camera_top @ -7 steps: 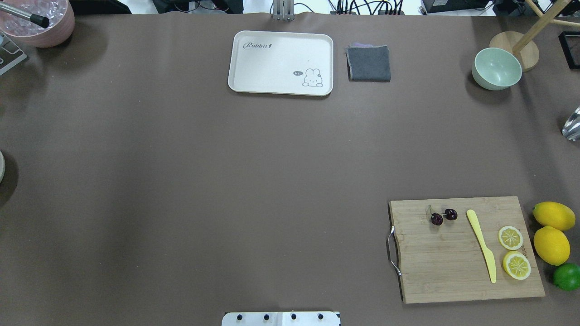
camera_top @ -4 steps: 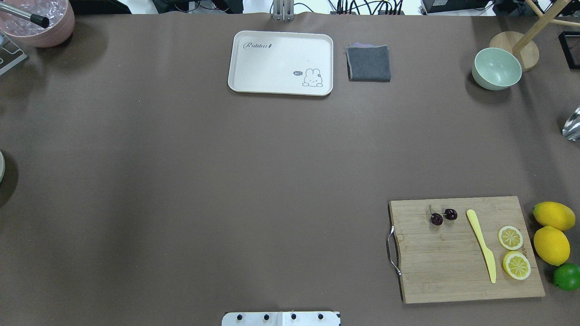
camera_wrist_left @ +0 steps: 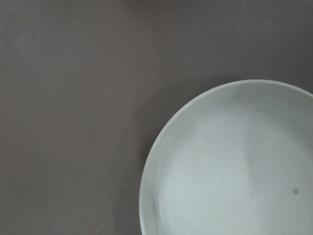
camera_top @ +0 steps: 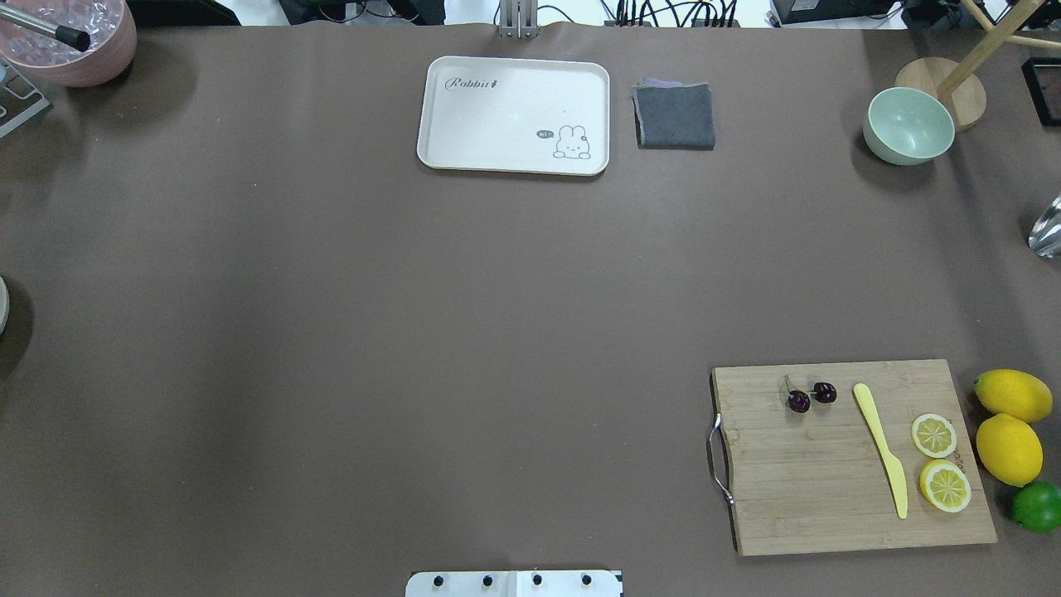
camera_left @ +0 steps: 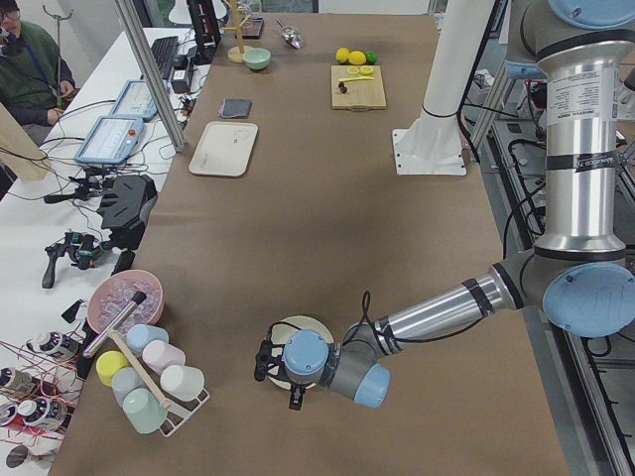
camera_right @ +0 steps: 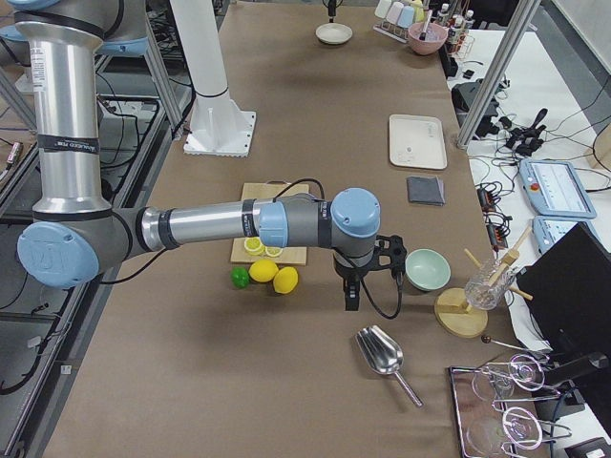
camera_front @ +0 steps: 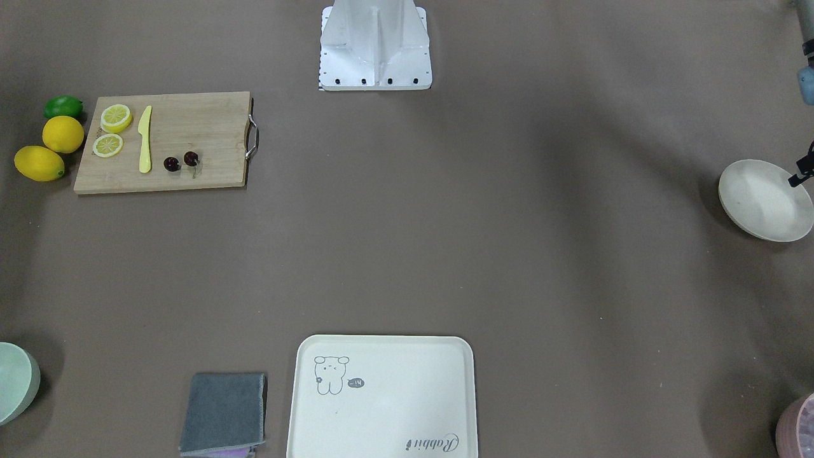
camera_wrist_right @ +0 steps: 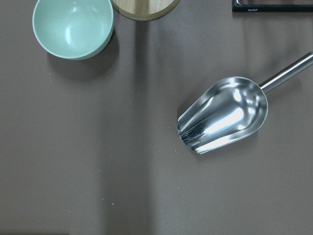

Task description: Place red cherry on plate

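The red cherry [camera_top: 811, 395] is a dark pair joined by stems, lying on the far left part of the wooden cutting board [camera_top: 829, 497]; it also shows in the front view as the cherry [camera_front: 181, 160]. The round cream plate [camera_front: 763, 200] sits at the table's left end and is bare inside, filling the left wrist view as the plate [camera_wrist_left: 234, 166]. My left gripper [camera_left: 295, 395] hangs over that plate [camera_left: 316, 327], far from the cherry. My right gripper [camera_right: 349, 298] points down beyond the lemons, right of the board. Both are open.
A cream rabbit tray [camera_top: 514, 116] and a grey cloth [camera_top: 674, 116] lie at the far edge, a green bowl [camera_top: 908, 124] at far right. A yellow knife [camera_top: 880, 448] and lemon slices [camera_top: 934, 435] lie on the board, lemons [camera_top: 1009, 448] and a lime [camera_top: 1036, 506] to its right. A metal scoop [camera_wrist_right: 225, 115] lies under the right wrist.
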### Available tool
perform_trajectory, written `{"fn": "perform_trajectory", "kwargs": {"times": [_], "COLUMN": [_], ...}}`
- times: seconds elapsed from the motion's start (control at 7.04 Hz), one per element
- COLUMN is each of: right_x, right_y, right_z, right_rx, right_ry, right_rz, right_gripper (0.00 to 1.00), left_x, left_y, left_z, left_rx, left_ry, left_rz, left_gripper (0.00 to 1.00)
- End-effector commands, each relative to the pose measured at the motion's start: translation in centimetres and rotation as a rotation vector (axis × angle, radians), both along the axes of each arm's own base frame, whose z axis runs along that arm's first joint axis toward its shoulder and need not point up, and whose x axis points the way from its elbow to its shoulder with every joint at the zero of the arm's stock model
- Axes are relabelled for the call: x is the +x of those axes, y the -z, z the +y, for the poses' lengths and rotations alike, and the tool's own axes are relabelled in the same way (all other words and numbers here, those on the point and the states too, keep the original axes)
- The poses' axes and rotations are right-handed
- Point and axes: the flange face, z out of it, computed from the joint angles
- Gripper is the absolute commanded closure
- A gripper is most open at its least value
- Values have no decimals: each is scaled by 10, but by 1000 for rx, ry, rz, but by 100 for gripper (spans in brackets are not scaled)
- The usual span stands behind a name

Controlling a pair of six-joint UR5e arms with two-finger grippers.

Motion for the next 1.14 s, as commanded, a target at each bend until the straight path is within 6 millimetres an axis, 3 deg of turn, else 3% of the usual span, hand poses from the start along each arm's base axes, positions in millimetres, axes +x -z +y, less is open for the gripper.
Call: {"fn": "perform_trajectory", "kwargs": {"times": [0.0,0.28,0.43,0.57,0.71,0.85,0.99], "right_x": [-1,-1,0,0,0,0,1], "right_y": [-1,1,9,11,11,12,12], "right_z": [-1,-1,-7,-9,-9,-10,-9], "right_rx": [-2,3,1,5,6,8,9], "right_ry": [1,1,-15,-15,-17,-15,-16], "right_rz": [0,0,-1,-1,-1,-1,1], "right_gripper": [0,0,0,0,0,0,0], "left_x": [9,21,19,18,18,19,18], "left_y": [-11,-20,-25,-28,-27,-27,-26], "left_z": [4,7,8,11,10,10,12], "left_rx": [-24,-39,-42,-49,-45,-42,-35], "left_ry": [-23,-54,-47,-47,-48,-49,-50], "left_rz": [-7,-15,-38,-39,-39,-40,-39], "left_gripper": [2,4,16,45,82,100,100]}}
